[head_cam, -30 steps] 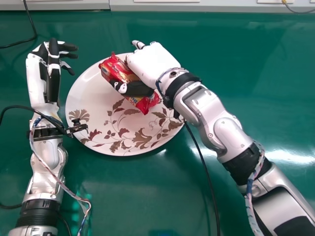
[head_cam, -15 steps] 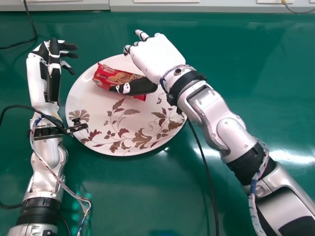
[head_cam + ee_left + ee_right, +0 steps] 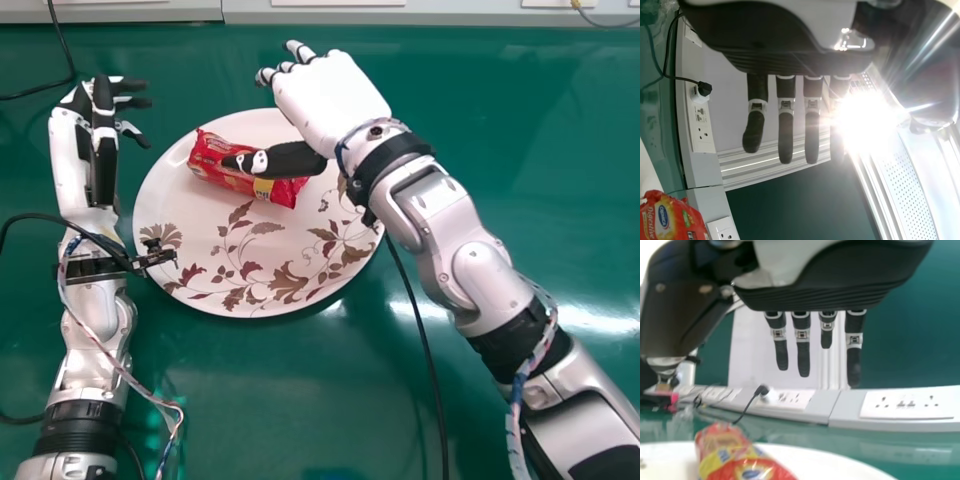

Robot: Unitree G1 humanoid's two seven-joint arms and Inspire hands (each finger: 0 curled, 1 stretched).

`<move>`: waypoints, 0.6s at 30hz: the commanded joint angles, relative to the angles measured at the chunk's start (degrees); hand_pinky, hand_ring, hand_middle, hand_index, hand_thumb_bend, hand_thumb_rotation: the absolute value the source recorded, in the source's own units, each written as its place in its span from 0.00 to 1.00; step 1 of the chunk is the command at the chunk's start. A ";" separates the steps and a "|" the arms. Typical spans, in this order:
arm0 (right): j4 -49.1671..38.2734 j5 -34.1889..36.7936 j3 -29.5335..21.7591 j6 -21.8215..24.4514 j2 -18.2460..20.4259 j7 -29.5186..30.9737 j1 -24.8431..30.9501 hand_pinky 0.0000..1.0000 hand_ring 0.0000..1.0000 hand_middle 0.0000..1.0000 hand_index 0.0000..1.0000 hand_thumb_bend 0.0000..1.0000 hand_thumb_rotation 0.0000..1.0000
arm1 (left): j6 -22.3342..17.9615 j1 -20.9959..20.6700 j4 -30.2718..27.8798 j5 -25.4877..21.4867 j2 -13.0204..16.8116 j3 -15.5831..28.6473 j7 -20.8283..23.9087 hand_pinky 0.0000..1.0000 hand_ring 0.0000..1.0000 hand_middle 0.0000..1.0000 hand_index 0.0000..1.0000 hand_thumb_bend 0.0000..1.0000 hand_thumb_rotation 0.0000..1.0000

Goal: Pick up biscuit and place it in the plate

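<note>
Biscuit (image 3: pixel 207 158): lying on plate (image 3: pixel 170 200). Right hand (image 3: pixel 330 105): hanging wide above plate, thumb clear of biscuit.

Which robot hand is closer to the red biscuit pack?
The right one: it is beside the pack, its thumb above it in the head view. The left one is farther, off past the plate's left rim.
</note>
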 commanded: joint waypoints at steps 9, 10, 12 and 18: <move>-14.71 2.63 -11.53 4.06 -5.59 -0.92 12.77 0.51 0.67 0.79 0.84 0.93 0.77 | -0.55 3.90 4.32 0.82 -0.57 1.14 1.08 0.00 0.76 0.78 0.75 0.81 0.98; -15.97 3.13 -12.72 4.67 -5.68 -0.67 13.89 0.51 0.68 0.79 0.84 0.90 0.75 | -0.79 3.76 4.52 1.04 -0.40 1.29 1.40 0.00 0.75 0.78 0.74 0.79 0.98; -18.55 3.88 -15.00 5.66 -5.74 -0.90 16.56 0.53 0.69 0.80 0.84 0.87 0.75 | -0.96 3.55 4.73 1.28 -0.24 1.48 1.84 0.00 0.73 0.76 0.72 0.81 0.98; -24.26 4.75 -20.45 6.90 -5.37 -3.50 23.44 0.50 0.65 0.76 0.80 0.83 0.63 | -0.10 3.57 3.77 1.06 0.13 1.65 1.84 0.00 0.73 0.75 0.70 0.81 0.98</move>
